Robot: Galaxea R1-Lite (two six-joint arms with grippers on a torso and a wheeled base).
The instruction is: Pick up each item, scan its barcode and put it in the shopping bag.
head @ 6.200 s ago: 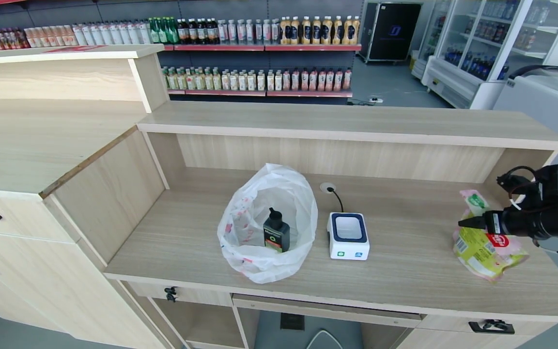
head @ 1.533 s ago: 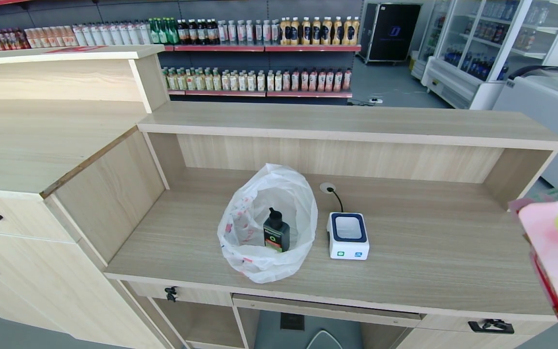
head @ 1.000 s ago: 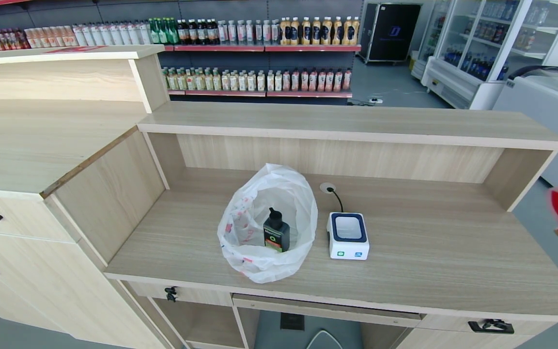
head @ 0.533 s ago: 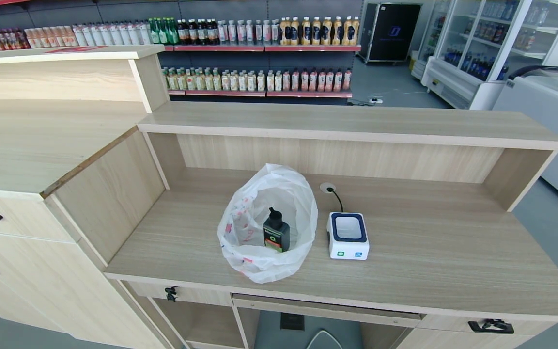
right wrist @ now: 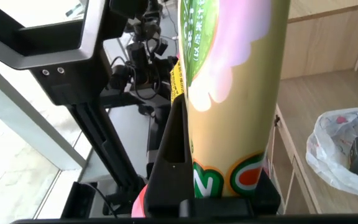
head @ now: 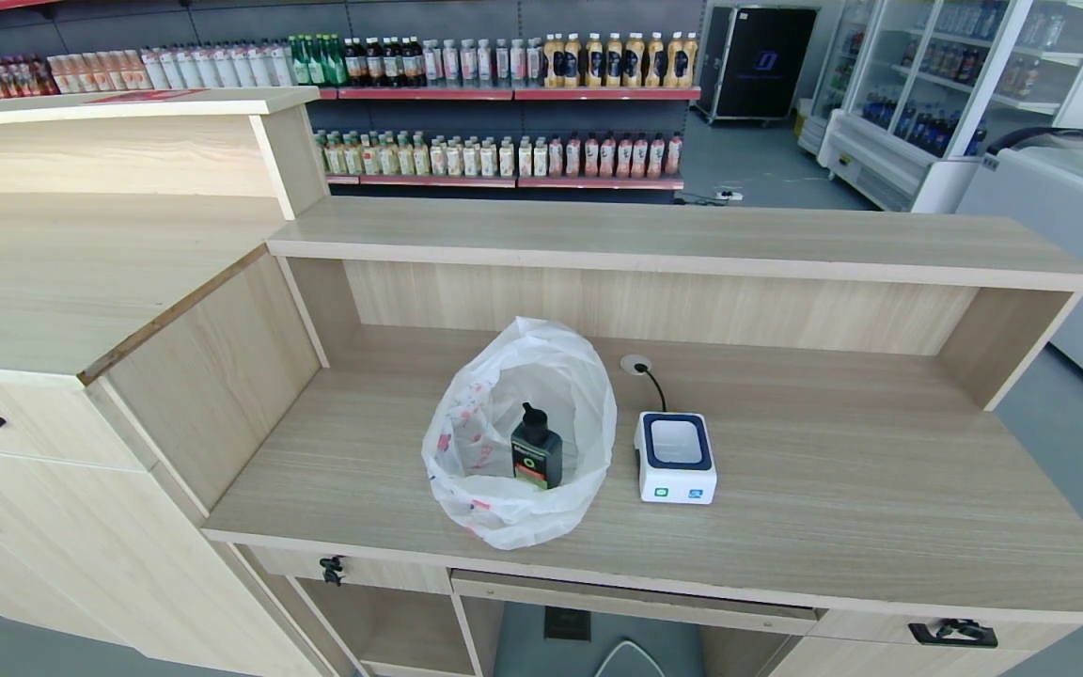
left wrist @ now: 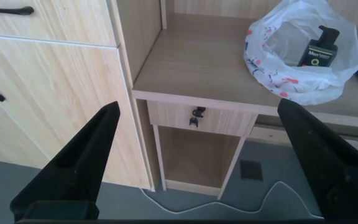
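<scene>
With the dark bottle (head: 536,451) already standing in the shopping bag (head: 466,442) on the surface (head: 833,489), the right hand (right wrist: 219,186), clamped on the snack packet (right wrist: 235,93) off the surface's right end, has yet to bring it to the scanner (head: 676,458) (bagging follows), while the left hand (left wrist: 197,158) hangs spread apart, empty.

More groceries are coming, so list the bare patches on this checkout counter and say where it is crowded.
Widest bare stretch: the counter from the scanner to its right end wall. A narrower strip lies between the shopping bag and the left side panel. The upper ledge is bare. Crowded: the middle, where bag, scanner and its cable sit close.
</scene>
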